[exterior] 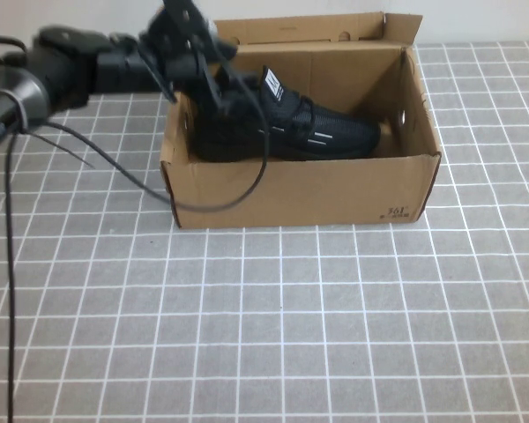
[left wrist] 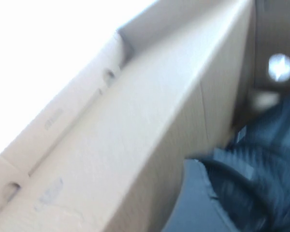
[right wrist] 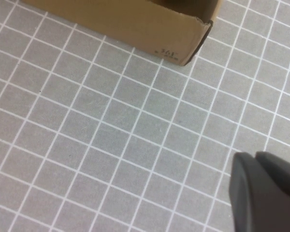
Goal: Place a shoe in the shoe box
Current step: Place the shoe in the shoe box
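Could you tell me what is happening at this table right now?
The left gripper is moving above the shoe box at the heel end of the shoe, a black sneaker that already lies inside with its toe toward the robot's right. The right gripper is shut and hangs above the checked table, handling nothing.

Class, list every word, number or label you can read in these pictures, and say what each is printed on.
"361": small dark print on the front corner of the shoe box, also in the right wrist view.
Smaller print under it: too small to read.
White tongue label on the shoe: dark marks, unreadable.
Faint stamps on the box flap, left wrist view: blurred.
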`<state>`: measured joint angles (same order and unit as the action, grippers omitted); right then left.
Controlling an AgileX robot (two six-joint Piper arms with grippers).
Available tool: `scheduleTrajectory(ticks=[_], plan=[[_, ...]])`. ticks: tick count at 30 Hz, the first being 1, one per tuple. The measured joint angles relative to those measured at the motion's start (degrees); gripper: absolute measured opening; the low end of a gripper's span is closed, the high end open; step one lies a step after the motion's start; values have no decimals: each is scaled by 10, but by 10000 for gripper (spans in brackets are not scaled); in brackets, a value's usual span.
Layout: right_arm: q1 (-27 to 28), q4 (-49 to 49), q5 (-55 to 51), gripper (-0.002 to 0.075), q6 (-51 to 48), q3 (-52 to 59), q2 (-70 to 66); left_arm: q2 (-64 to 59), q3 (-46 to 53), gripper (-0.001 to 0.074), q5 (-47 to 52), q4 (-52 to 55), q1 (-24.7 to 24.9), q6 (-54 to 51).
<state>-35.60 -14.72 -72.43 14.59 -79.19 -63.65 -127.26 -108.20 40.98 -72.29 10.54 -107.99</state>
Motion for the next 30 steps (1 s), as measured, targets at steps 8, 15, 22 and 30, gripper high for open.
scheduleTrajectory(ticks=[8, 15, 22, 30], plan=[[0, 1, 1, -16, 0, 10, 0, 86, 0, 348, 51, 0, 0, 219], [0, -10, 6, -16, 0, 35, 0, 102, -5, 135, 107, 7, 3, 379], [0, -45, 34, -16, 0, 35, 0, 101, -50, 62, 165, 182, 59, 397], [0, -48, 52, -16, 0, 35, 0, 101, -86, 237, 92, 254, 65, 560]])
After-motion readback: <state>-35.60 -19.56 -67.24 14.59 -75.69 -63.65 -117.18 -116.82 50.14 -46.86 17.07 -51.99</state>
